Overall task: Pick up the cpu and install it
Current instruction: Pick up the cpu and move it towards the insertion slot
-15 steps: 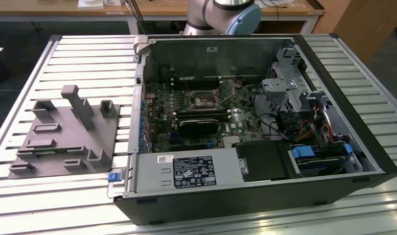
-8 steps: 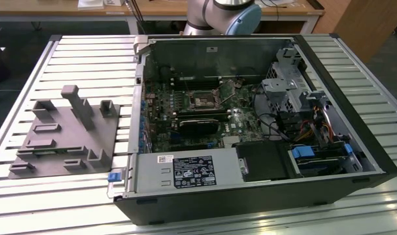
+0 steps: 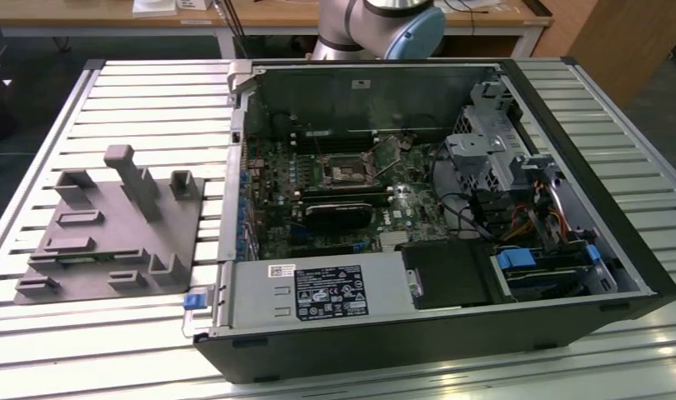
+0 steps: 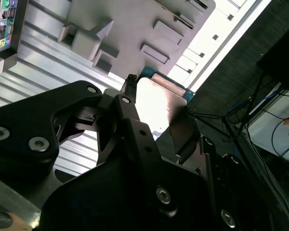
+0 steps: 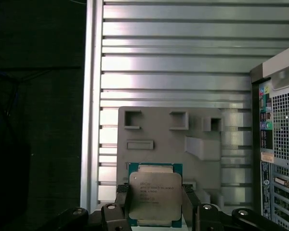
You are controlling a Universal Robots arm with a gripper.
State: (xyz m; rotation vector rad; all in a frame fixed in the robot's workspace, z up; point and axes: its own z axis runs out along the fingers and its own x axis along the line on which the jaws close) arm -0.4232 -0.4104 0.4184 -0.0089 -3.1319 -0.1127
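- Pincer: black two-finger gripper [image 5: 155, 209], closed partway, one finger [image 5: 122, 204] on each of two opposite edges of the chip. Grip is on the edges only; the top face is clear.
- Task's thing: the cpu [image 5: 154, 192], a small flat square chip with a silver-grey metal lid and a teal-green rim. It sits between the fingers in both wrist views, lid bright with glare in the second wrist view [image 4: 156, 103]. Judged to be held clear of the table, over the grey moulded fixture plate [image 5: 168, 139].
- Step in hand, as judged: chip lifted and carried.
- To do it well:
  - hold the chip level, and clamp no harder than stops it slipping;
  - avoid any twist in the grip, since the chip must meet the socket square;
  - go slowly over the case wall.
- Target: dark square socket with metal frame [image 3: 347, 172] on the green motherboard, well apart from the fixture plate [image 3: 93, 250]. The frame is open.
- Surface: slatted aluminium table [image 3: 148, 83]. It carries the fixture plate towards the exterior view's left and the open black computer case [image 3: 427, 350] towards its right.
- Room: dark floor [image 3: 37, 50], wooden benches [image 3: 115, 21] behind the grey and blue arm [image 3: 383, 25], and loose cables [image 4: 279, 125] beyond the table edge in the second wrist view.
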